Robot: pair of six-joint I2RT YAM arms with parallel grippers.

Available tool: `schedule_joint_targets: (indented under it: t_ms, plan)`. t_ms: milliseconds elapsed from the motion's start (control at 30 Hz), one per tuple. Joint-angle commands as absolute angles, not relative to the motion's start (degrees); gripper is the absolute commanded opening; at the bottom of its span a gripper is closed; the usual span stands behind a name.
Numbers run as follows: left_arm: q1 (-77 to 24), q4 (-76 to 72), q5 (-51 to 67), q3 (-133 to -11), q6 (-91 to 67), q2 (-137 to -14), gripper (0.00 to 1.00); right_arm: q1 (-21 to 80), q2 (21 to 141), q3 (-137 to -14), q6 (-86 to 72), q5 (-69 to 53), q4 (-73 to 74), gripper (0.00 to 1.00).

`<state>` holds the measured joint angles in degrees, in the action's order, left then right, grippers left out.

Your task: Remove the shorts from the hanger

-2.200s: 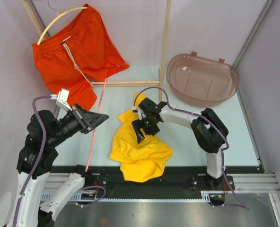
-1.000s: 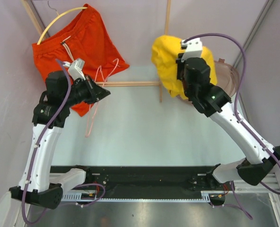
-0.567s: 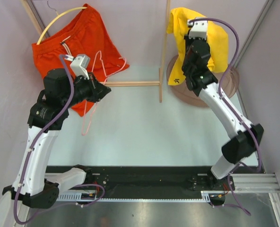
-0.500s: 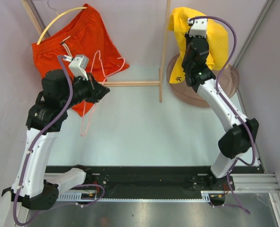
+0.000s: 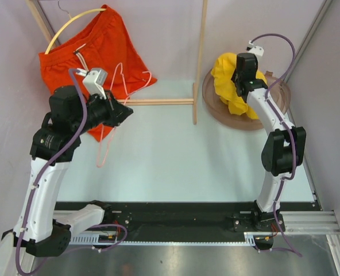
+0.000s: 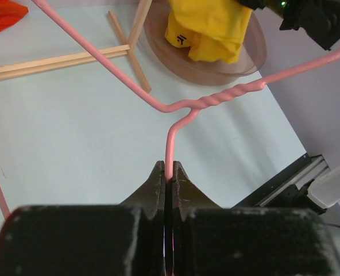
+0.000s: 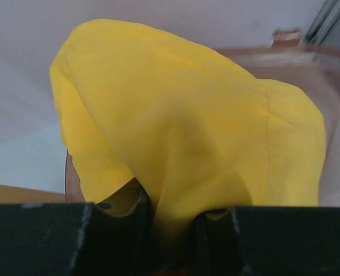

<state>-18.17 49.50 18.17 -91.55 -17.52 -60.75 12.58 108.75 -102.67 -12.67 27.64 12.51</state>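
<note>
Right pincer [image 7: 170, 213] clamps yellow shorts [image 7: 187, 115] over the basin [image 5: 227, 118] below it, release likely next; left pincer [image 6: 167, 178] pinches the pink hanger [image 6: 216, 102].

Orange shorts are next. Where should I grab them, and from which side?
Probably the loose leg corner of the orange shorts, coming in from the table side: that corner juts out clear of the yellow hanger.

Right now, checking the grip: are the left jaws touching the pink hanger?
Touching. The left wrist view shows the left gripper shut on the pink hanger, wire pinched between the jaws.
</note>
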Motion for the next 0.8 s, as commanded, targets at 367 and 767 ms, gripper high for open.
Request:
schedule_joint_targets:
  t_ms: [367,767]
  plan:
    - [-17.75,42.81,27.5,-89.12,-36.46,-60.65,0.0,-1.23,124.0,-113.37,-41.76,-18.19,42.97,0.21]
    - [-17.75,35.34,27.86,-76.75,-54.12,-51.25,0.0,-0.18,116.2,-121.99,-34.64,-1.51,59.67,1.0]
